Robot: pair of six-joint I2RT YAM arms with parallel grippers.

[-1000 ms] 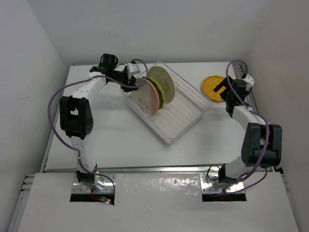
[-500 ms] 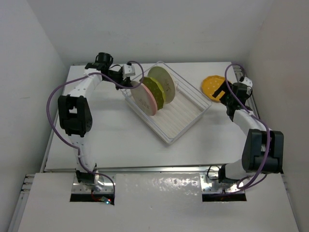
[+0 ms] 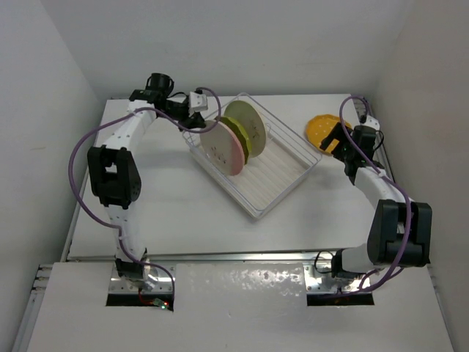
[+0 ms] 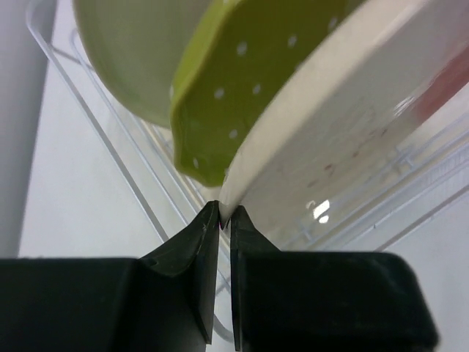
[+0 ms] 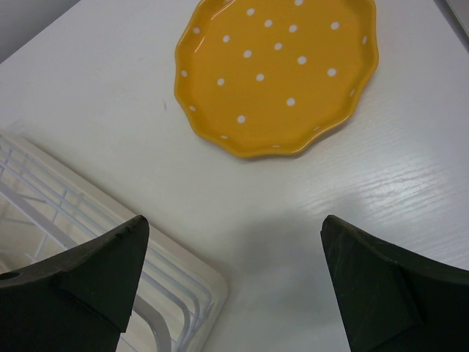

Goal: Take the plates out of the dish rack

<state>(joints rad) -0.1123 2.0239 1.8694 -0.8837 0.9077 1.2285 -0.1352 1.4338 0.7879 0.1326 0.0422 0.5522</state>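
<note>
- Finding three plates standing on edge in the rack (image 3: 277, 178), bunched at its far-left end: cream plate (image 3: 222, 148) in front, olive plate (image 3: 242, 138) just behind it, green plate (image 3: 248, 121) at the back.
- Pinching the cream plate's rim between the clenched fingers of the left gripper (image 4: 225, 216), at the rack's far-left corner.
- Showing small dark marks on the cream face and a pink edge; showing white dots on the scalloped olive one.
- Sitting askew near the middle of a white table (image 3: 161, 198), as a white wire rack with raised sides, its ribbed base showing at the near-right end.
- Lying flat on the table to the right of the rack and apart from it: yellow plate (image 5: 277, 73), scalloped and white-dotted.
- Hovering near the yellow plate with the right gripper (image 5: 233, 227), jaws spread wide and gripping nothing.
- Closing in around the table: plain white walls (image 3: 220, 44).
</note>
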